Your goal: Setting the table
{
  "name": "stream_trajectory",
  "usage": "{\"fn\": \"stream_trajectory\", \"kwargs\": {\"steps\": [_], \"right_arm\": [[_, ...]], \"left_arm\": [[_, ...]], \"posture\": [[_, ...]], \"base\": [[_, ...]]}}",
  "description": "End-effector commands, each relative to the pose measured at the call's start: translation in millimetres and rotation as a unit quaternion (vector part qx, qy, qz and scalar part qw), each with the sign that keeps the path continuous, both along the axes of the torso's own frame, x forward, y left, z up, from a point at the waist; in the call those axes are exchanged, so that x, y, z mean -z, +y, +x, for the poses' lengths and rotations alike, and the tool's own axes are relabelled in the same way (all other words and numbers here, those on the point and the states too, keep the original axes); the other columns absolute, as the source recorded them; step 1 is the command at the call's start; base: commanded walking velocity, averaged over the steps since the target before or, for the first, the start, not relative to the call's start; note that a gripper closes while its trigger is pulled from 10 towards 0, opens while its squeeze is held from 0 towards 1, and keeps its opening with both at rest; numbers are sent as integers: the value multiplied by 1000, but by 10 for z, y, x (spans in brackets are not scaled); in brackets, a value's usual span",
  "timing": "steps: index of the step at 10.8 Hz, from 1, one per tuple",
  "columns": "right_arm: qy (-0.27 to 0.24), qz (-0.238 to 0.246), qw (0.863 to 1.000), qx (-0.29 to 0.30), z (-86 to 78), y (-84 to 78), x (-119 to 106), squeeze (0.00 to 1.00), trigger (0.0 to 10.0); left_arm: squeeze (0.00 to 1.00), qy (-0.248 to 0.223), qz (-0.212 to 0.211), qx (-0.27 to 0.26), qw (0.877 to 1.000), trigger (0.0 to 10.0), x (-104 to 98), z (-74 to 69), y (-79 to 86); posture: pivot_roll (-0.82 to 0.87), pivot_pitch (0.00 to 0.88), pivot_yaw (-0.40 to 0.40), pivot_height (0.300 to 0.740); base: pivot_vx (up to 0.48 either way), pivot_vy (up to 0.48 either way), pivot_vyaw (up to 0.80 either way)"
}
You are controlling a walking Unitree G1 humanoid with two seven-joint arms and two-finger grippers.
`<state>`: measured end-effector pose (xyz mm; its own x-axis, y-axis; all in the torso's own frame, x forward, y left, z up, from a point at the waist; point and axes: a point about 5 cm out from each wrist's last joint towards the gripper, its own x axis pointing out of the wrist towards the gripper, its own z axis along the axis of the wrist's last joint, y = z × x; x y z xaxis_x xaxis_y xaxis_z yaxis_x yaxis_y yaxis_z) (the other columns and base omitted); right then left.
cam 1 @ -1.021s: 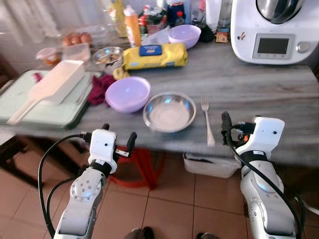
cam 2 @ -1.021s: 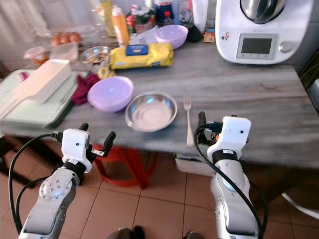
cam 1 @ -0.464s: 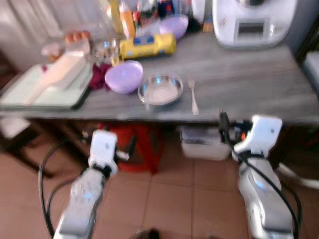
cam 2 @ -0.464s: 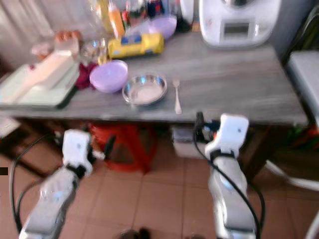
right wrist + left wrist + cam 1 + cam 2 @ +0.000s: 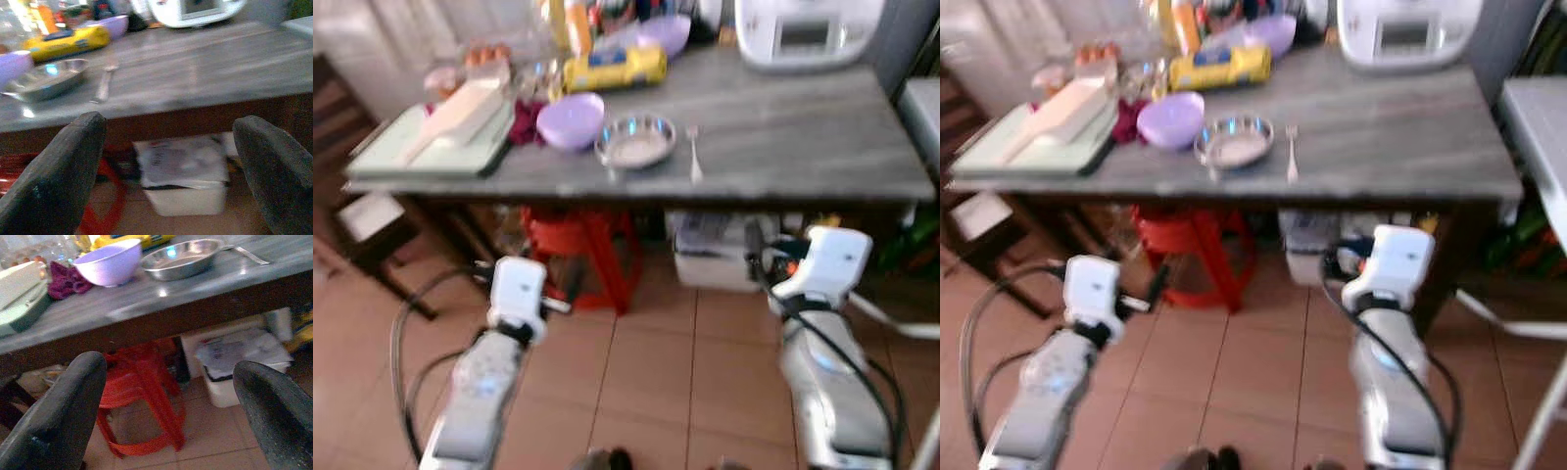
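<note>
A steel bowl (image 5: pixel 636 141) sits near the front edge of the grey table (image 5: pixel 783 147). A fork (image 5: pixel 693 157) lies to its right and a purple bowl (image 5: pixel 571 119) to its left. Both arms are held at about table height over the tiled floor, well short of the table. My left gripper (image 5: pixel 168 377) is open with nothing between its fingers, and looks toward the purple bowl (image 5: pixel 107 263) and the steel bowl (image 5: pixel 181 262). My right gripper (image 5: pixel 168 137) is also open and empty, facing the fork (image 5: pixel 104 83) and the table's edge.
Under the table stand a red stool (image 5: pixel 582 245) and a white bin (image 5: pixel 710 250). On top are a green tray (image 5: pixel 431 152) with a white container, a yellow packet (image 5: pixel 612 67), a second purple bowl (image 5: pixel 664 34), bottles and a white appliance (image 5: pixel 808 29). A dark chair (image 5: pixel 372 225) stands at the left.
The whole view has pulled back from the table, which now looks smaller and farther off, with more floor showing. Nothing on the table has shifted. Both grippers stay open.
</note>
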<state>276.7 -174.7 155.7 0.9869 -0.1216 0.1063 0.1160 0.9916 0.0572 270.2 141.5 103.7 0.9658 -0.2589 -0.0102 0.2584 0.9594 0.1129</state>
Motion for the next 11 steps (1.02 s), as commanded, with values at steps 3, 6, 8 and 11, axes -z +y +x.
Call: {"fn": "stream_trajectory", "kwargs": {"steps": [3, 6, 8, 11], "right_arm": [[-1, 7, 1000, -7, 4, 49, -7, 0, 10000], [2, 1, 1000, -11, -10, 31, 0, 0, 10000], [3, -1, 1000, -9, -3, 22, 4, 0, 10000], [-1, -3, 1000, -15, 20, 70, -10, 0, 10000]], "left_arm": [[0, 2, 10, -1, 1000, 10000, 24, -9, 41], [0, -6, -2, 13, 1000, 10000, 16, -13, 32], [0, -13, -17, 35, 999, 10000, -20, -11, 1], [0, -25, -19, 49, 998, 10000, -64, 3, -10]], "posture": [[-108, 117, 142, 740], [-113, 123, 135, 740], [-115, 122, 133, 740], [-114, 119, 130, 740]], "base": [[-265, 0, 0], [-87, 0, 0], [0, 0, 0], [0, 0, 0]]}}
